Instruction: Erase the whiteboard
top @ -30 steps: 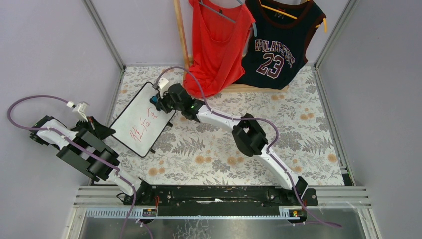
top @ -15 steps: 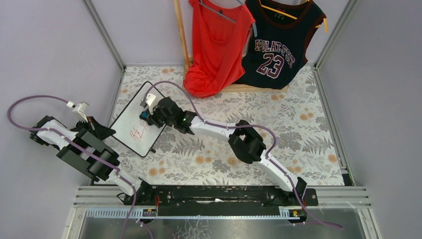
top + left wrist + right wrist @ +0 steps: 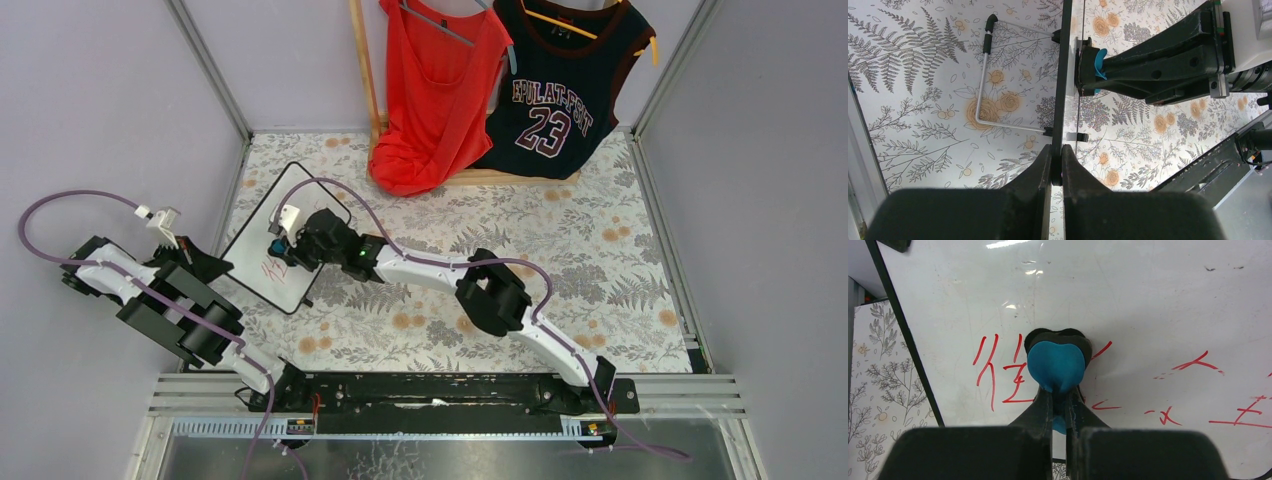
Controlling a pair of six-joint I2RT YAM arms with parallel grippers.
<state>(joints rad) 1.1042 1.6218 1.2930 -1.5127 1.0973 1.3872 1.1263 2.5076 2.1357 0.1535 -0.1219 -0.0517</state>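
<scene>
From the top camera I see my right claw point(image 3: 279, 246) down on the whiteboard point(image 3: 255, 225), with a blue eraser point(image 3: 277, 245) at its tip. A few red marks point(image 3: 272, 268) sit just on the base side of that claw. My left claw point(image 3: 215, 264) meets the board's left edge. The board sits on the floral tabletop point(image 3: 560, 250).

On the left wrist camera the whiteboard point(image 3: 1066, 75) runs edge-on straight ahead of the left claw point(image 3: 1057, 170), whose fingers are pinched tight on its black frame. A bent wire stand point(image 3: 982, 85) lies to the left of the claw. The right claw point(image 3: 1098, 70) presses in from the right.

On the right wrist camera the right claw point(image 3: 1059, 405) is clamped narrow on the eraser point(image 3: 1056, 365), which is flat against the whiteboard point(image 3: 1148, 300). Red marks point(image 3: 993, 365) lie on both sides of the claw.
</scene>
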